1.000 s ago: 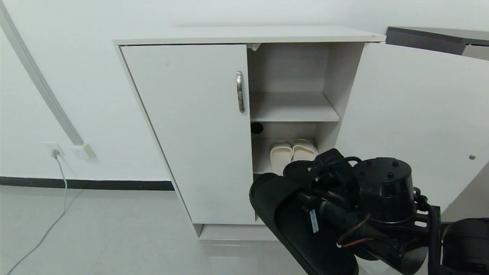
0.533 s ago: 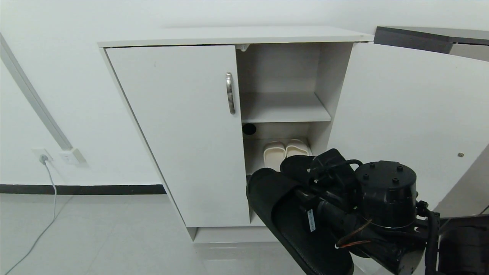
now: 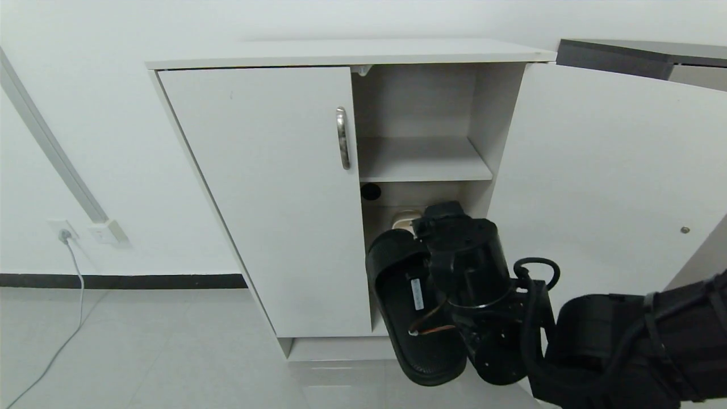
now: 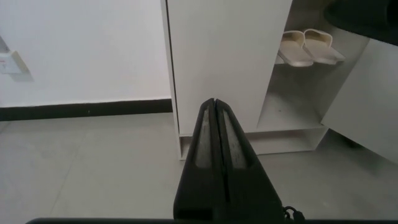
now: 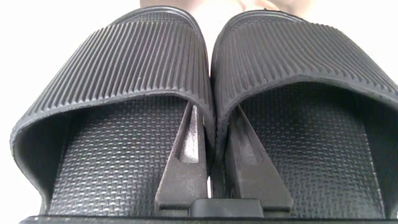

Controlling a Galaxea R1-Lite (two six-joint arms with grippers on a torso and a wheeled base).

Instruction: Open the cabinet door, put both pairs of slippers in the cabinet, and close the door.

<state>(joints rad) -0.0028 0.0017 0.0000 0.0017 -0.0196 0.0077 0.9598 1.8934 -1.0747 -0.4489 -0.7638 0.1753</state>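
Note:
The white cabinet (image 3: pixel 267 193) has its left door shut and its right door (image 3: pixel 596 187) swung wide open. My right gripper (image 5: pixel 214 143) is shut on the pair of black slippers (image 3: pixel 406 307), pinching their two inner walls together. It holds them toes-first at the mouth of the lower compartment. The pair of white slippers (image 4: pixel 310 48) sits on the lower shelf, and the black pair hides most of it in the head view. My left gripper (image 4: pixel 214 106) is shut and empty. It hangs low over the floor in front of the cabinet's shut door.
The upper shelf (image 3: pixel 420 162) is bare. A metal handle (image 3: pixel 342 138) is on the shut door. A wall socket with a grey cable (image 3: pixel 62 234) is at the left above open floor tiles (image 3: pixel 142 352). A dark-topped unit (image 3: pixel 625 57) stands behind the open door.
The head camera first shifted a little. My right arm then pushed forward and left with the black slippers, up to the cabinet opening, covering most of the white pair.

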